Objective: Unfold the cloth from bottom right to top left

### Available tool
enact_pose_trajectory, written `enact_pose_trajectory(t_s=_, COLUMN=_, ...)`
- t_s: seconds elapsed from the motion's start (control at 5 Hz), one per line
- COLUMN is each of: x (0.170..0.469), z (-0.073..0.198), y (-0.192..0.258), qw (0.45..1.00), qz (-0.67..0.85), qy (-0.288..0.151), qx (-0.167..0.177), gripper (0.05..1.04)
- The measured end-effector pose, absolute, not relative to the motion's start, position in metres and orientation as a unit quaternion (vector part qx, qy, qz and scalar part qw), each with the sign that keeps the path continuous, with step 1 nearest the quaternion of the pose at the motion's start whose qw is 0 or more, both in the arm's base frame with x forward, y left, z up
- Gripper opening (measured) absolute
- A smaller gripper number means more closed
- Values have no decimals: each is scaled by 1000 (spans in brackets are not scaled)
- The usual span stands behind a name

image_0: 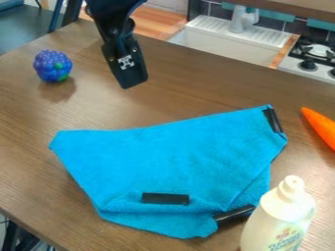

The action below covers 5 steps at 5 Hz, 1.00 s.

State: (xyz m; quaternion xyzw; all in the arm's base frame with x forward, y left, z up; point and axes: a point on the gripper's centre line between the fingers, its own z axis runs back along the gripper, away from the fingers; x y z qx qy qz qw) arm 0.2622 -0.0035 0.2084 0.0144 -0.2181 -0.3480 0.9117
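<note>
Blue cloth (171, 164), partly folded over, lies on the table (23, 166) toward six o'clock, while the gripper (134, 84) hangs at eleven (clenched or released, I cannot tell), with a purple berry (51, 63) at ten, a carrot (321, 126) at three and a bottle (278, 218) between four and five.

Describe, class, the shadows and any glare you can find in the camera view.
Camera view: a soft shadow lies on the table just below the purple berry toy; camera view: a fainter one edges the orange, carrot-like thing; camera view: no harsh glare on the blue cloth.
</note>
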Motion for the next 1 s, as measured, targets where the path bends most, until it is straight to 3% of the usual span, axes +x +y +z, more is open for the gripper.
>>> enact_pose_trajectory(t_s=0.6, x=258, z=180, y=-24, qw=904, qz=-383, qy=-188, qx=23, gripper=1001)
enact_pose_trajectory(t_s=1.0, x=250, z=154, y=-40, qw=889, qz=-423, qy=-175, qx=1, gripper=1001)
